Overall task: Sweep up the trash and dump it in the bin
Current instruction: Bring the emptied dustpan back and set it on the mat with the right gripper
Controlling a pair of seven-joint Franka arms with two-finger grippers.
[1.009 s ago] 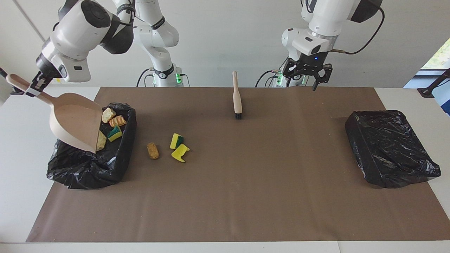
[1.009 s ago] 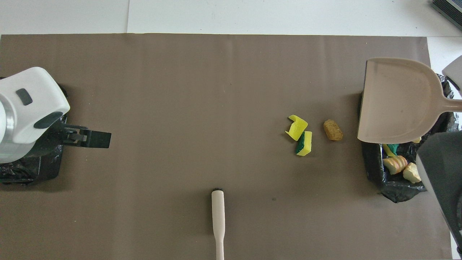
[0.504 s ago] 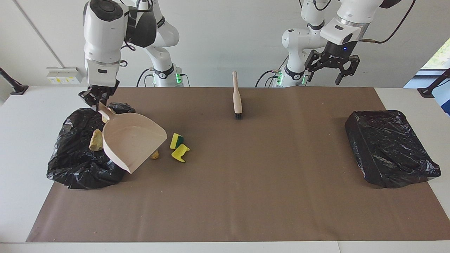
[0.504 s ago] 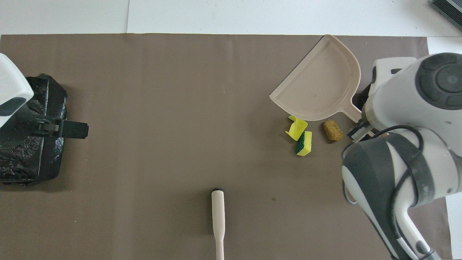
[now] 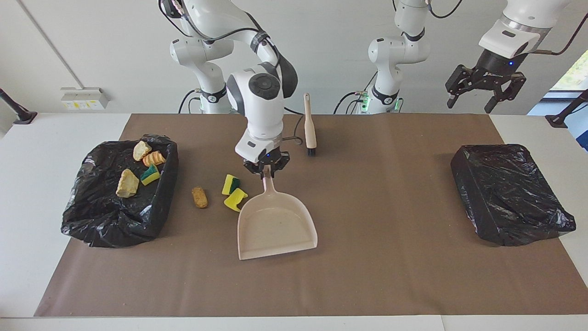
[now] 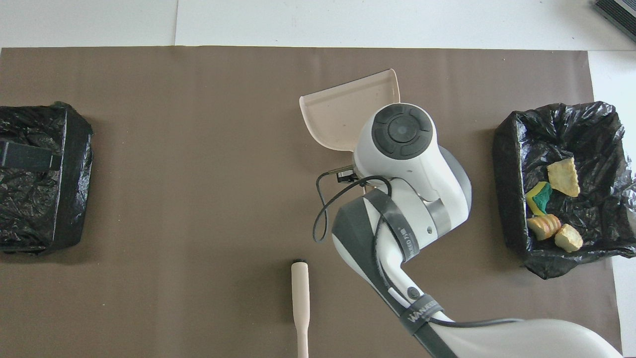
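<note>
Trash (hidden overhead) beside dustpan – right gripper clamps its handle – left gripper spread

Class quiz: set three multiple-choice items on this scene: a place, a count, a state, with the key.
1. Where does the brush lie? A nearer to the robots than the dustpan; B inside the dustpan; C under the dustpan.
2. How many scraps lie in the open bin? A two; B four; C seven.
3. What is the right hand doing? A hanging open; B shut on the dustpan's handle; C shut on the brush.
Key: 1 A, it lies apart, toward the robots' edge; 2 B, four show inside; 3 B, it pinches the handle.
</note>
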